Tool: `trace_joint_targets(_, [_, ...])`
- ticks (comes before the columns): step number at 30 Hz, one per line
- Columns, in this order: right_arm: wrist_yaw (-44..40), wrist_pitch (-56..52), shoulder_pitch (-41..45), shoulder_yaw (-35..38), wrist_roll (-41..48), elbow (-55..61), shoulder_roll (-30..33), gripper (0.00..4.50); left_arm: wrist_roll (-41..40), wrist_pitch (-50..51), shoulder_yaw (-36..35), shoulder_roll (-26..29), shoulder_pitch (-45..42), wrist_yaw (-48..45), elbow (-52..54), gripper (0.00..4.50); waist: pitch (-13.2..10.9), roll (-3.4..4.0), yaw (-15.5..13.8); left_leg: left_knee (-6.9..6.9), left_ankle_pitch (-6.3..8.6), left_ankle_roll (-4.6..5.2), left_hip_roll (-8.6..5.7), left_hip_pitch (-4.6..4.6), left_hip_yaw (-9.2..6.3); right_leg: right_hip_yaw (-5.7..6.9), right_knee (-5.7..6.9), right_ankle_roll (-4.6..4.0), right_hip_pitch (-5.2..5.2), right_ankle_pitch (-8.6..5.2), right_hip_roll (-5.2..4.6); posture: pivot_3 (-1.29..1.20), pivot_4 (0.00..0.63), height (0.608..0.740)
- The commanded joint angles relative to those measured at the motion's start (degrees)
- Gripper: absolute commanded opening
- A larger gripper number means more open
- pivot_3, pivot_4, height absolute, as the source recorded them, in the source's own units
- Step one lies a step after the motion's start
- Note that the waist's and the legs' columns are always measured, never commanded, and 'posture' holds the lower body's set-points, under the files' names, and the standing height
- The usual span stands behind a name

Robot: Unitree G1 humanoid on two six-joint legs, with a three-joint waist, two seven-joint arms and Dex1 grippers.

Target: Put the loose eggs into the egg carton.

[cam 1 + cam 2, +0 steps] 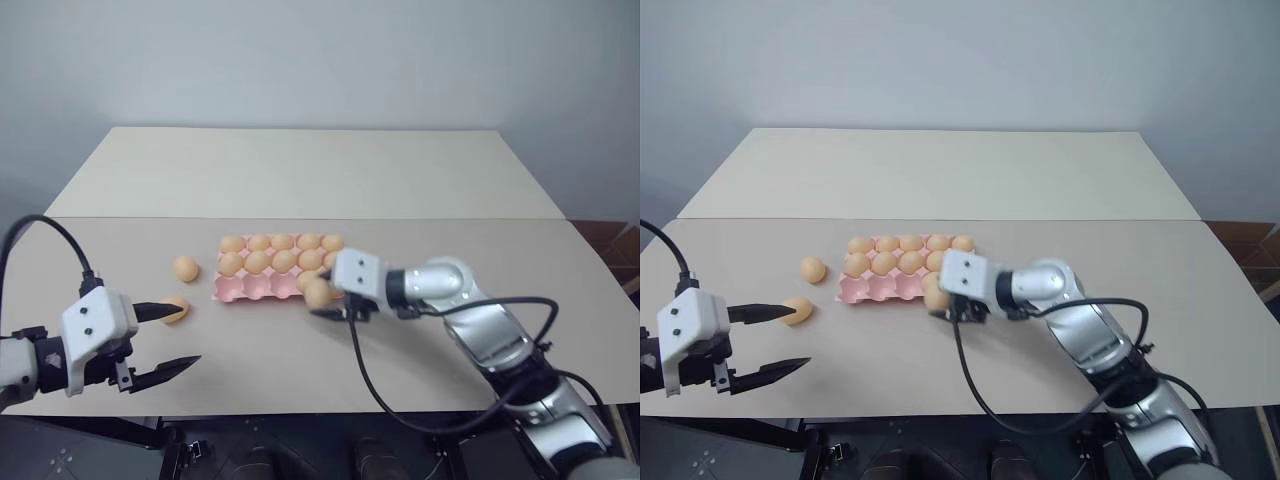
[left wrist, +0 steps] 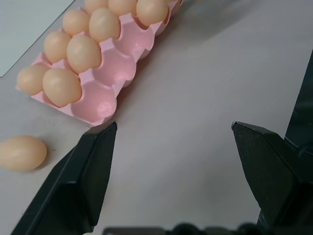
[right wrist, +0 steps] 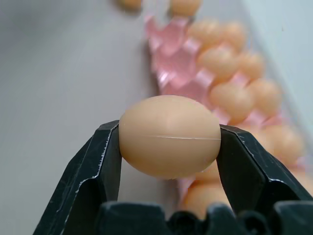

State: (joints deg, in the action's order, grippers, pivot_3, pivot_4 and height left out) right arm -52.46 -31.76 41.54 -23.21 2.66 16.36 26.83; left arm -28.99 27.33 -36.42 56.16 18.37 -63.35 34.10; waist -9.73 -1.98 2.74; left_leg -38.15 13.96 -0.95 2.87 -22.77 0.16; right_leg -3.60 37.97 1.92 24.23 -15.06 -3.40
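1. Head views: the right gripper [image 1: 322, 300] was clenched on a held egg [image 1: 318, 292] at the near right edge of the egg carton [image 1: 245, 288], whose far two rows were full. The front row looked mostly bare. Two loose eggs lay on the table [image 1: 300, 190]: one egg [image 1: 186, 268] beyond the left gripper [image 1: 170, 340], well apart from it, and a second egg [image 1: 176, 310] just at the tip of its upper finger; whether they touched I could not tell.

2. Left wrist view: the left jaws stood wide and released, nothing between them. The carton's near corner, with empty cups, sat just past one fingertip [image 2: 105, 134]. This view showed the bare cups plainly, which the head views only hinted at.

3. Right wrist view: the egg sat squarely between both pads [image 3: 110, 147], carton cups ahead. The seam line on the shell was visible here alone.

4. Risks, as I judged: a smooth, round shell could slip or crack under squeeze; lowered off-centre, it could strike a neighbouring egg or the cup ridge and roll off.
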Motion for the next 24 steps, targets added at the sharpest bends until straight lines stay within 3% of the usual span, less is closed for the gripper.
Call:
trace_joint_targets(1, [2.9, 7.3, 2.9, -1.8, -3.7, -5.3, -2.8, 2.71, 0.9, -1.2, -1.9, -0.3, 0.4, 0.1, -0.4, 4.06, 0.0, -0.01, -0.1, 0.01, 0.00, 0.00, 0.00, -0.01, 0.00, 0.01, -0.03, 0.00, 0.00, 0.00, 0.00, 0.00, 0.150, 0.740])
trace_joint_targets(6, [8.4, 16.6, 6.2, -5.3, -9.9, -15.7, -9.0, 2.71, 0.0, -1.1, -2.0, -1.2, 1.3, 0.1, 0.6, 4.06, 0.0, -0.01, -0.1, 0.01, 0.00, -0.01, -0.01, -0.07, 0.01, 0.04, -0.01, -0.01, 0.04, 0.00, -0.04, 0.00, 0.150, 0.740])
trace_joint_targets(10, [11.1, 26.2, 7.1, -7.2, -14.9, -21.7, -9.9, 2.71, 0.5, -1.0, -2.8, -1.7, 1.9, 0.7, 1.3, 4.06, 0.0, -0.01, -0.1, 0.01, 0.01, -0.03, 0.00, -0.06, 0.01, 0.03, -0.01, -0.01, 0.05, 0.01, -0.03, 0.00, 0.150, 0.740])
trace_joint_targets(15, [11.0, 30.7, 7.7, -7.4, -16.5, -25.5, -11.5, 2.71, 0.3, -1.1, -4.0, -1.7, 2.5, 0.5, 1.5, 4.06, 0.0, -0.01, -0.1, 0.02, 0.02, -0.04, 0.00, -0.05, 0.00, 0.03, 0.01, -0.01, 0.03, 0.01, -0.04, 0.00, 0.150, 0.740])
trace_joint_targets(21, [11.1, 33.2, 7.9, -7.2, -18.4, -27.2, -12.5, 4.46, 0.1, -0.8, -5.2, -2.0, 3.3, 0.3, 2.2, 4.06, 0.0, -0.01, 0.1, 0.06, 0.02, -0.04, 0.01, -0.04, 0.00, 0.03, 0.00, -0.02, 0.04, 0.01, -0.03, 0.00, 0.150, 0.740])
trace_joint_targets(24, [10.5, 33.3, 7.5, -6.7, -18.6, -27.3, -12.4, 4.46, 0.2, -0.9, -5.3, -1.8, 3.4, 0.3, 2.1, 4.06, 0.0, -0.01, 0.0, 0.07, 0.02, -0.05, 0.01, -0.04, 0.00, 0.03, 0.00, -0.02, 0.04, 0.01, -0.03, 0.00, 0.150, 0.740])
